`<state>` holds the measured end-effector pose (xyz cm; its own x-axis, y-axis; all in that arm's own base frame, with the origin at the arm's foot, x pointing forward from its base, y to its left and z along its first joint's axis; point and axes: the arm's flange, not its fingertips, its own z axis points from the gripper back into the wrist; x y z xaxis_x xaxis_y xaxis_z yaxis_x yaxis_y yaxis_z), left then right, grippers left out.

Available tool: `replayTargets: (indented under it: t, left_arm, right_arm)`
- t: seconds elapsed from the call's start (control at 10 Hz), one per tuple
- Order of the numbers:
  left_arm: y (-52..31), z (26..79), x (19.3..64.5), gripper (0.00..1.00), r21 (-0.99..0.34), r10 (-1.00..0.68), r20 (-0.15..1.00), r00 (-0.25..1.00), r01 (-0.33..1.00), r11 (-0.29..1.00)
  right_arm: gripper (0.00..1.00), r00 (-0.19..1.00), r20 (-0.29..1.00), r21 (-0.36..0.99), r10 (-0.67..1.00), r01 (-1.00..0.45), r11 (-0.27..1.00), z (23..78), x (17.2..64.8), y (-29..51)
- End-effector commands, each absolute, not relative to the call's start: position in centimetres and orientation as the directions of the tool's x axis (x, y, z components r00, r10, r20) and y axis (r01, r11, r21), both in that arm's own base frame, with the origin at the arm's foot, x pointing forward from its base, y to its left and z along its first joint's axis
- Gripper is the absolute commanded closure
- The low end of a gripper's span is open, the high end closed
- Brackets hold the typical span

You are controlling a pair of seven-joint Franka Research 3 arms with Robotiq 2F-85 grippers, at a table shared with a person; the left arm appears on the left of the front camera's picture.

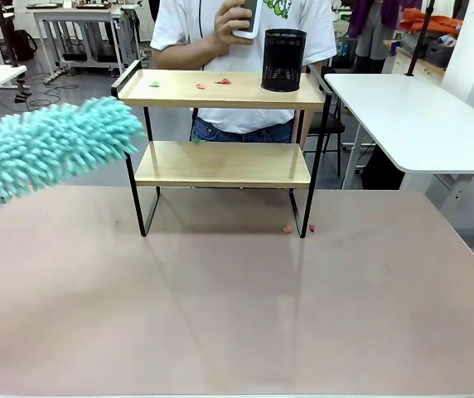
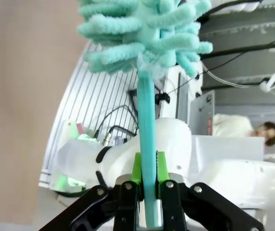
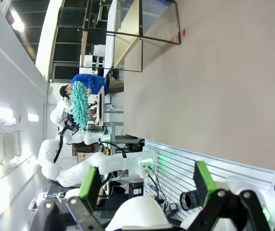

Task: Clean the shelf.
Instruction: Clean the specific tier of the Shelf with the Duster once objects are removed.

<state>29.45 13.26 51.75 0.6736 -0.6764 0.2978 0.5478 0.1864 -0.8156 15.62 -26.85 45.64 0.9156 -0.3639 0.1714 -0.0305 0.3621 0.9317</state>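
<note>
The shelf [image 1: 220, 164] stands mid-table, a two-board wooden rack in a black frame. Red and green scraps [image 1: 223, 81] lie on its top board beside a black mesh cup [image 1: 283, 60]. A green scrap [image 1: 195, 141] sits at the back of the lower board. A fluffy teal duster [image 1: 46, 149] reaches in from the left, its tip overlapping the left front leg in view, just below the top board's left end. My left gripper [image 2: 148, 166] is shut on the duster's teal handle [image 2: 146, 125]. My right gripper [image 3: 147, 185] is open and holds nothing, far from the shelf [image 3: 128, 41].
Behind the shelf a person stands holding a phone [image 1: 249, 18]. Two small red scraps [image 1: 287, 230] lie on the table by the shelf's right front leg. White tables [image 1: 411, 116] stand at the back right and far left. The pinkish tabletop [image 1: 237, 307] stretches in front.
</note>
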Motion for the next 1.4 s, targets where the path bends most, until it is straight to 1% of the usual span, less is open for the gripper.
replayTargets:
  t: [0.0, 0.1, 0.2, 0.3, 0.4, 0.5, 1.3]
  left_arm:
    - [16.6, 51.8, 29.3, 1.00, -0.827, -0.582, 0.363, 0.728, 0.539, 0.159]
    - [18.9, 50.8, 29.1, 1.00, -0.854, -0.467, 0.360, 0.807, 0.487, 0.182]
    - [20.5, 49.9, 28.9, 1.00, -0.879, -0.371, 0.357, 0.857, 0.443, 0.178]
    - [21.6, 49.2, 28.9, 1.00, -0.912, -0.257, 0.312, 0.915, 0.364, 0.190]
    - [21.8, 48.6, 29.2, 1.00, -0.935, -0.188, 0.249, 0.950, 0.287, 0.211]
    - [21.3, 48.4, 28.0, 1.00, -0.884, -0.381, 0.319, 0.868, 0.417, 0.212]
    - [21.3, 48.4, 28.0, 1.00, -0.884, -0.381, 0.319, 0.868, 0.417, 0.212]
  right_arm:
    - [0.00, 0.911, 0.201, 0.932, -0.361, -0.064, 0.358, 45.8, 15.7, -26.8]
    - [0.00, 0.911, 0.201, 0.932, -0.361, -0.064, 0.358, 45.8, 15.7, -26.8]
    - [0.00, 0.911, 0.201, 0.932, -0.361, -0.064, 0.358, 45.8, 15.7, -26.8]
    - [0.00, 0.911, 0.201, 0.932, -0.361, -0.064, 0.358, 45.8, 15.7, -26.8]
    - [0.00, 0.911, 0.201, 0.932, -0.361, -0.064, 0.358, 45.8, 15.7, -26.8]
    - [0.00, 0.911, 0.201, 0.932, -0.361, -0.064, 0.358, 45.8, 15.7, -26.8]
    - [0.00, 0.911, 0.201, 0.932, -0.361, -0.064, 0.358, 45.8, 15.7, -26.8]
